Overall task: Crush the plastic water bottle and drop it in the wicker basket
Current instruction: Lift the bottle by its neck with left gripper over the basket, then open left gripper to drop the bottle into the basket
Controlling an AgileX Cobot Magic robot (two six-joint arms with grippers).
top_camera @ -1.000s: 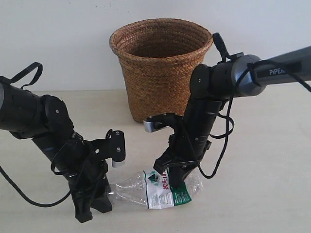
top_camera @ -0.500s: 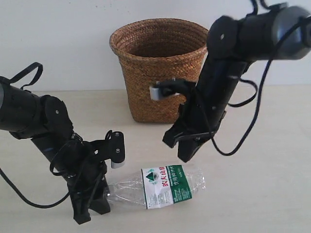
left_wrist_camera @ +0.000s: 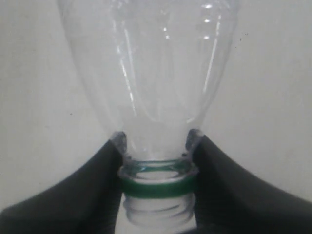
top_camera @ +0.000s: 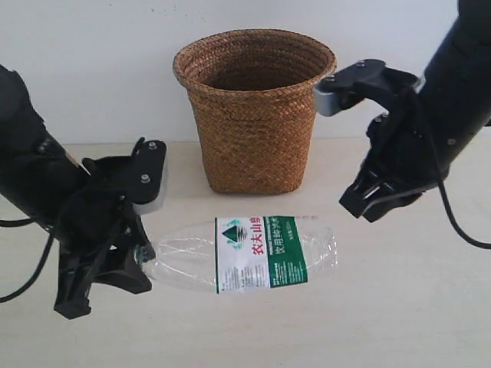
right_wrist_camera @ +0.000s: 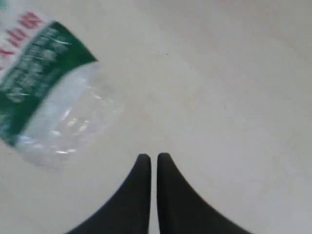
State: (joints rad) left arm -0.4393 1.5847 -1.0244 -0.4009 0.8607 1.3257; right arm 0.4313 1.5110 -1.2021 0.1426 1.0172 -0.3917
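Note:
The plastic water bottle (top_camera: 245, 253) hangs roughly level above the table, clear with a green-and-white label bearing red characters. My left gripper (top_camera: 136, 257) is shut on its neck; in the left wrist view the dark fingers (left_wrist_camera: 97, 180) clamp just at the green cap ring (left_wrist_camera: 158, 185), with the bottle (left_wrist_camera: 151, 68) widening away from them. My right gripper (top_camera: 368, 208) is shut with nothing in it, lifted to the right of the bottle's base. The right wrist view shows its tips (right_wrist_camera: 154, 158) together over bare table, the bottle's base (right_wrist_camera: 53, 107) off to one side. The wicker basket (top_camera: 253, 107) stands upright behind.
A pale tabletop (top_camera: 399, 307) runs under everything, with a white wall (top_camera: 92, 61) behind the basket. The right arm's dark links (top_camera: 453, 100) reach in from the upper right, the left arm (top_camera: 31, 184) from the left.
The left gripper has lifted the bottle off the table and raised it. The right gripper came off the label, rose, swung out to the right and stayed shut.

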